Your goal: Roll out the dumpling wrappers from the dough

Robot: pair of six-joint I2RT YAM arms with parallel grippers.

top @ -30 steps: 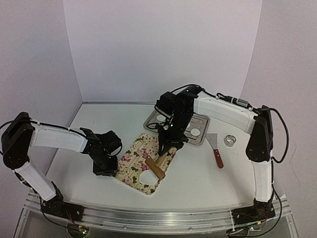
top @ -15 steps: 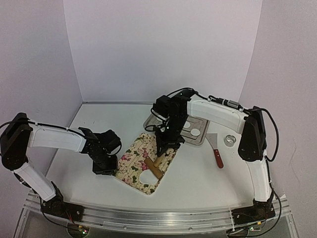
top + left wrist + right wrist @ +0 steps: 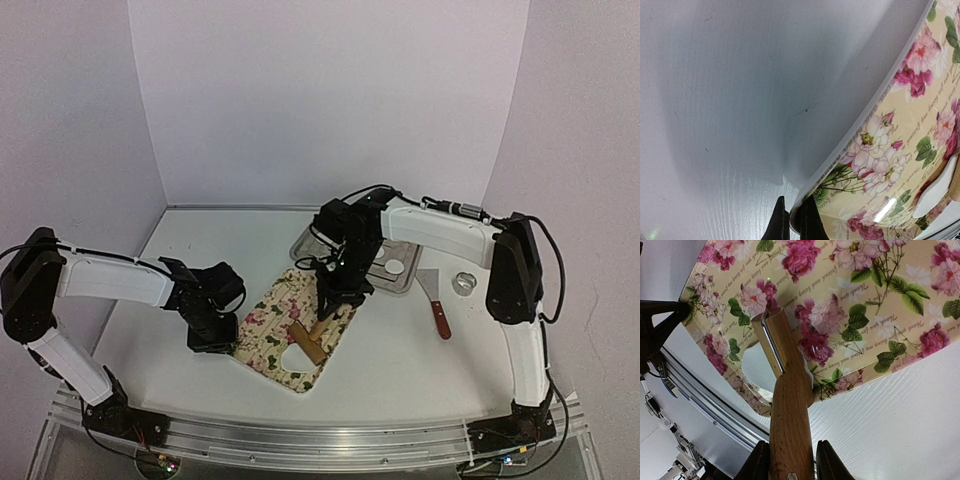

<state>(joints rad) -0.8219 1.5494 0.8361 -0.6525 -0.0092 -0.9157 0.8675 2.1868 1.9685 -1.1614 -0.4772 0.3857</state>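
Note:
A floral mat (image 3: 275,320) lies mid-table with a flat white piece of dough (image 3: 297,356) at its near end. My right gripper (image 3: 338,295) is shut on the wooden handle (image 3: 790,425) of a small roller. The roller's head (image 3: 771,337) rests on the mat at the edge of the dough (image 3: 756,367). My left gripper (image 3: 215,338) is shut on the mat's left edge (image 3: 840,150), which sits between its fingers (image 3: 810,220). Several round white dumpling wrappers lie in the metal tray (image 3: 405,285) behind the mat.
A scraper with a reddish handle (image 3: 439,315) lies right of the tray. Beside it stands a metal ring cutter (image 3: 464,283). White walls close off the back and both sides. The aluminium rail (image 3: 320,445) runs along the near edge.
The right arm's wrist and forearm have shifted slightly to the left, with the roller staying on the mat by the dough. The left gripper has kept its hold on the mat edge.

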